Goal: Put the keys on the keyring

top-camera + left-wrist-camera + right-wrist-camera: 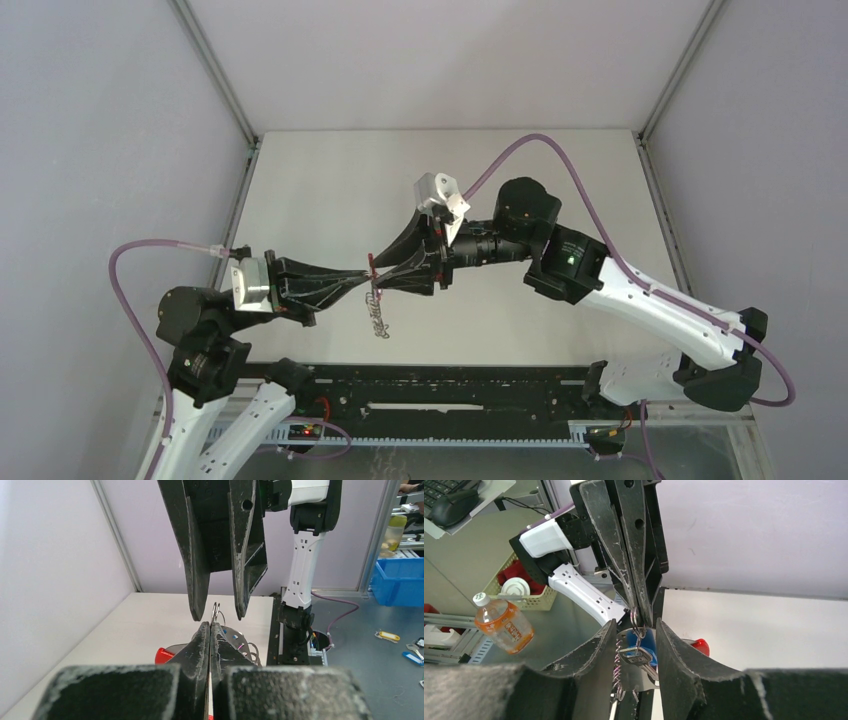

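The keyring (pixel 700 647) is shiny metal, glossy red plastic.

The top camera is looking down from behind on the whole table (pixel 320 190); the two wrist cameras are looking close-up, seemingly facing each other, sharing the keyring (pixel 638 620).

Nothing legible — the bottle label (pixel 513 629) blurs.

Robotics lab test cell: lilac partition walls (pixel 100 150) on aluminium frame posts (pixel 217 70), white surface (pixel 330 190), two robot arms (pixel 660 310) bolted at edge; beyond, blue plastic bin (pixel 400 580), keyboard (pixel 439 487), mouse (pixel 454 502), drink bottle (pixel 504 625), basket (pixel 539 600).
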`<state>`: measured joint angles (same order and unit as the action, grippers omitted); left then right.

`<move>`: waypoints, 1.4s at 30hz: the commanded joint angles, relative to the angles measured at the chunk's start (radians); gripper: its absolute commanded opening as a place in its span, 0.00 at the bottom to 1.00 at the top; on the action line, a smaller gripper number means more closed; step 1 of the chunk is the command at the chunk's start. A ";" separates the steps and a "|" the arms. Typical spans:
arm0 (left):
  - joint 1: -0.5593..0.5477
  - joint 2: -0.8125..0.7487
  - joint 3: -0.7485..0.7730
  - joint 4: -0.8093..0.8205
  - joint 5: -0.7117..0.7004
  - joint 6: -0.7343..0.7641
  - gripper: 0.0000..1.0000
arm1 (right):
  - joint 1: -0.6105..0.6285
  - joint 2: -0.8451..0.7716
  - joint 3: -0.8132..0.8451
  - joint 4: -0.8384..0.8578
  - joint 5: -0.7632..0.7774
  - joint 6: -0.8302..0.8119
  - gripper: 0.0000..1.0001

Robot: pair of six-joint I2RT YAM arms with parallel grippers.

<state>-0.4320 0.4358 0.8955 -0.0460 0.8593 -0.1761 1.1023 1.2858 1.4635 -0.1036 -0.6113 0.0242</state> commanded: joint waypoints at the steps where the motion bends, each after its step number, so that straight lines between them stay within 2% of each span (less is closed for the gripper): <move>1: -0.004 -0.005 -0.009 0.039 -0.007 -0.001 0.00 | 0.005 -0.001 0.035 -0.016 0.001 -0.021 0.42; 3: -0.004 -0.005 -0.009 0.038 -0.005 -0.002 0.00 | 0.005 0.001 0.035 -0.015 0.002 -0.021 0.40; 4: -0.004 -0.005 -0.010 0.039 -0.005 -0.002 0.00 | 0.005 0.001 0.035 -0.013 0.000 -0.021 0.35; 9: -0.004 -0.009 -0.012 0.038 -0.004 0.000 0.00 | 0.001 -0.004 0.028 -0.007 -0.004 -0.019 0.01; 14: -0.004 0.008 -0.010 -0.029 0.054 0.048 0.03 | -0.005 -0.001 0.046 -0.054 -0.012 0.003 0.00; 15: -0.004 0.016 0.000 -0.076 0.066 0.080 0.09 | -0.005 0.006 0.065 -0.098 -0.001 -0.002 0.00; 17: -0.004 0.036 0.029 -0.173 0.095 0.156 0.29 | -0.004 0.026 0.108 -0.207 0.024 -0.020 0.00; 19: -0.004 0.055 0.075 -0.293 0.125 0.265 0.42 | 0.001 0.046 0.147 -0.319 0.058 -0.060 0.00; 22: -0.004 0.092 0.151 -0.495 0.139 0.447 0.49 | 0.014 0.070 0.188 -0.458 0.112 -0.112 0.00; 26: -0.004 0.145 0.241 -0.682 0.143 0.612 0.49 | 0.040 0.122 0.276 -0.626 0.145 -0.174 0.00; 33: -0.005 0.200 0.267 -0.751 0.206 0.658 0.44 | 0.076 0.198 0.398 -0.755 0.173 -0.227 0.00; 38: -0.005 0.230 0.298 -0.827 0.205 0.722 0.36 | 0.094 0.249 0.488 -0.827 0.189 -0.254 0.00; 42: -0.005 0.253 0.321 -0.897 0.196 0.775 0.34 | 0.104 0.295 0.548 -0.881 0.197 -0.265 0.00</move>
<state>-0.4347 0.6735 1.1568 -0.8593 1.0336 0.5175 1.1927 1.5558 1.9347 -0.9249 -0.4286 -0.2050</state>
